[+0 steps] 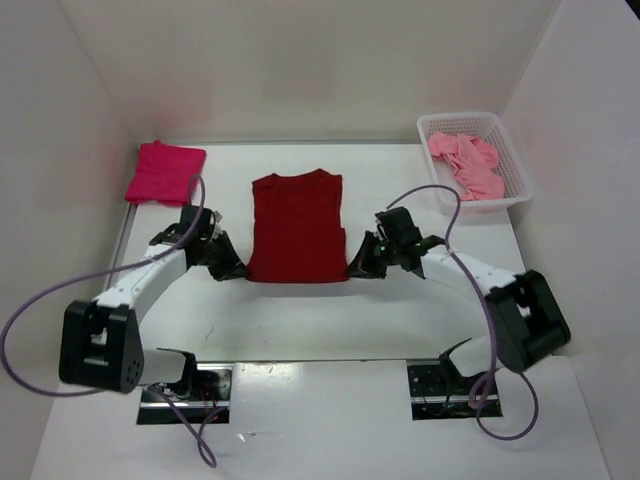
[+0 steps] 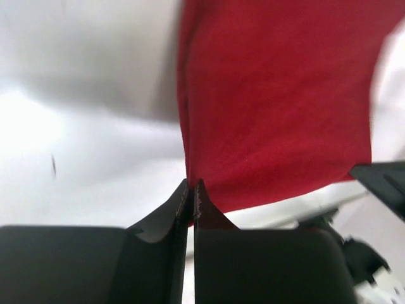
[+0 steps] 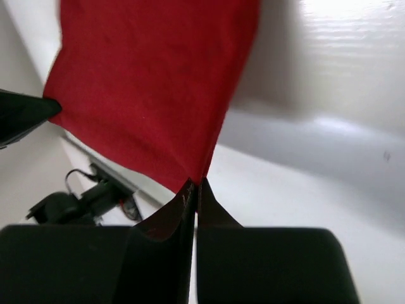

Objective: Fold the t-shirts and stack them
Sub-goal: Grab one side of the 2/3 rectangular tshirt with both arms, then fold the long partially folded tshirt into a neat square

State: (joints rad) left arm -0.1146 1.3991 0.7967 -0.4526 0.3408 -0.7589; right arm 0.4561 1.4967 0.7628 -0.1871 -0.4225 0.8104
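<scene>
Left tool (image 1: pixel 228 268) and right tool (image 1: pixel 357 268) are both clamped on the near hem corners of the dark red shirt (image 1: pixel 297 225). It lies on the desk (image 1: pixel 300 320) with its near hem raised, ahead of and between them. Risk: both pinches sit at the very corner tips, so cloth may slip out on lifting. An uneven lift would skew the fold.

I have the dark red t-shirt (image 1: pixel 297 228) spread out in the middle, near end raised off the table, collar at the far end, its outline a tall rectangle with the near hem straight across. The crimson-pink t-shirt (image 1: pixel 163 172) lies folded into a neat square at the far left. The light pink t-shirt (image 1: pixel 466 165) sits crumpled in the white basket (image 1: pixel 460 119) at the far right
</scene>
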